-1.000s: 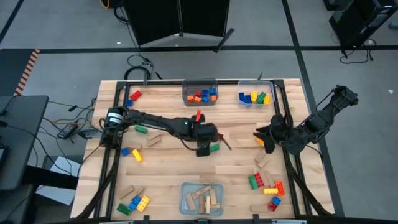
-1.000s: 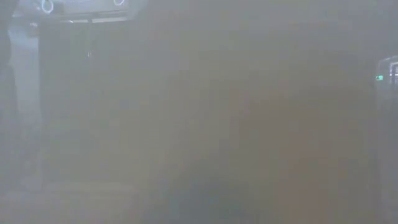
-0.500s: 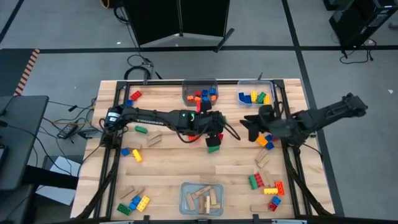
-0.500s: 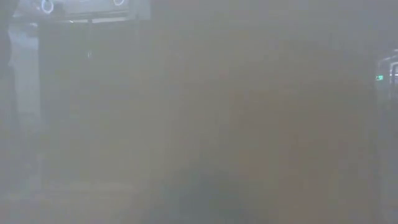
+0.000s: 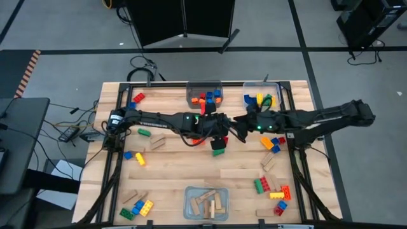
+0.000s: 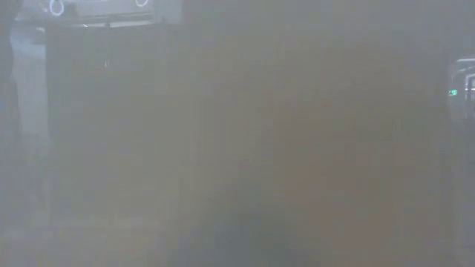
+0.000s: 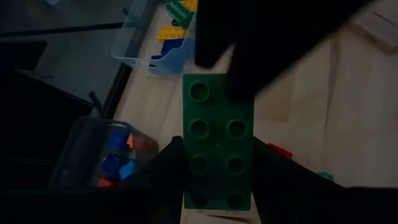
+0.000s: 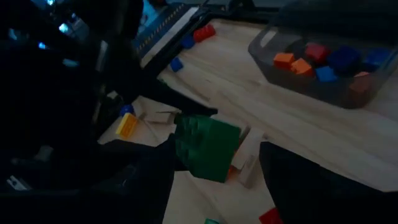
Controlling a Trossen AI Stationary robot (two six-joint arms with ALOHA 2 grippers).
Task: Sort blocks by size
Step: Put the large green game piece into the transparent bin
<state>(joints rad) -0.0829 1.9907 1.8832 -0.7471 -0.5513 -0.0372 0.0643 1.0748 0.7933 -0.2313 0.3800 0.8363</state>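
Observation:
A green studded brick hangs over the table's middle, with my left gripper shut on it. In the high view the brick is hidden by the grippers. My right gripper has reached in from the table's right and is open. Its two fingers stand on either side of the brick's far end. In the left wrist view its dark fingers cover that end. Other blocks lie loose on the wooden table and in bins. My left gripper pinches the green brick's two long sides between its two fingers, near one end. The fingers lie along the brick, slanting down from the table's left. The brick is lifted clear of the table, studs facing the wrist. Whether my right gripper touches the brick, I cannot tell.
Three clear bins stand on the table: small bricks at the far middle, larger bricks at the far right, wooden blocks at the near edge. Loose bricks lie near right, near left and beside my right arm. The low view is fogged.
My left gripper has risen with the green brick, lifting it off the table and carrying it slightly toward the far right. My right arm has swung from the table's right edge toward the middle, bringing its gripper to the brick.

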